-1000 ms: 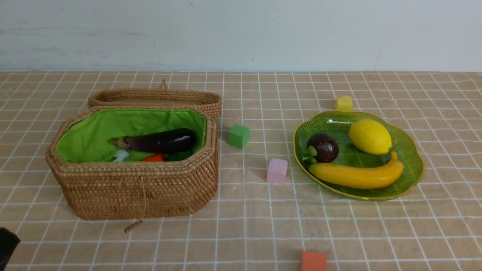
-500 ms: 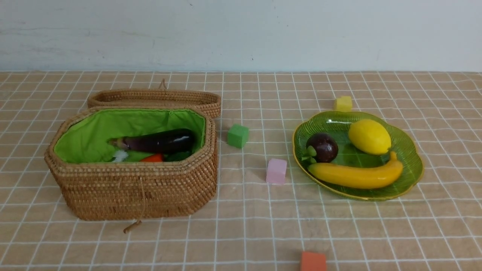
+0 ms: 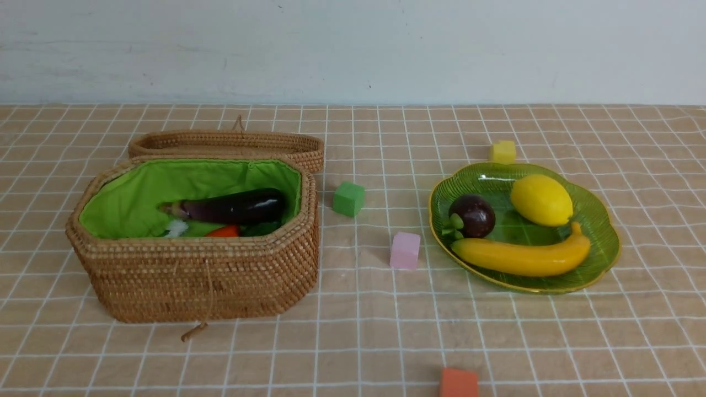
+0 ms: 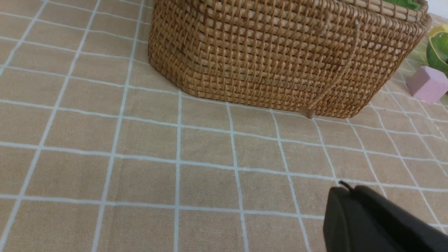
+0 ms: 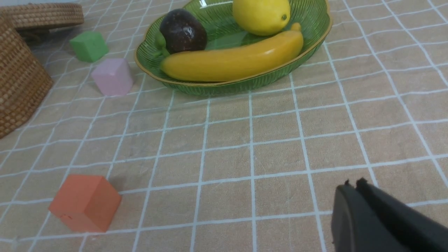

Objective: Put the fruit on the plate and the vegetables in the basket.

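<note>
The wicker basket (image 3: 204, 275) with green lining stands at the left and holds the eggplant (image 3: 231, 207), a bit of orange carrot (image 3: 225, 232) and a white scrap of radish (image 3: 177, 227). The green leaf-shaped plate (image 3: 601, 220) at the right holds the banana (image 3: 521, 257), mangosteen (image 3: 472, 215) and lemon (image 3: 541, 200). Both grippers are out of the front view. My left gripper (image 4: 346, 189) is shut and empty, low over the cloth in front of the basket (image 4: 280, 52). My right gripper (image 5: 353, 185) is shut and empty, in front of the plate (image 5: 315, 31).
The flat wicker lid (image 3: 226, 144) lies behind the basket. Foam cubes lie about: green (image 3: 348, 198), pink (image 3: 405, 250), yellow (image 3: 503, 152) behind the plate, orange (image 3: 459, 382) at the front edge. The basket's string (image 3: 196, 330) trails on the checked cloth.
A dark piece of the left arm at the bottom-left corner one second ago has left the front view. The objects have not moved.
</note>
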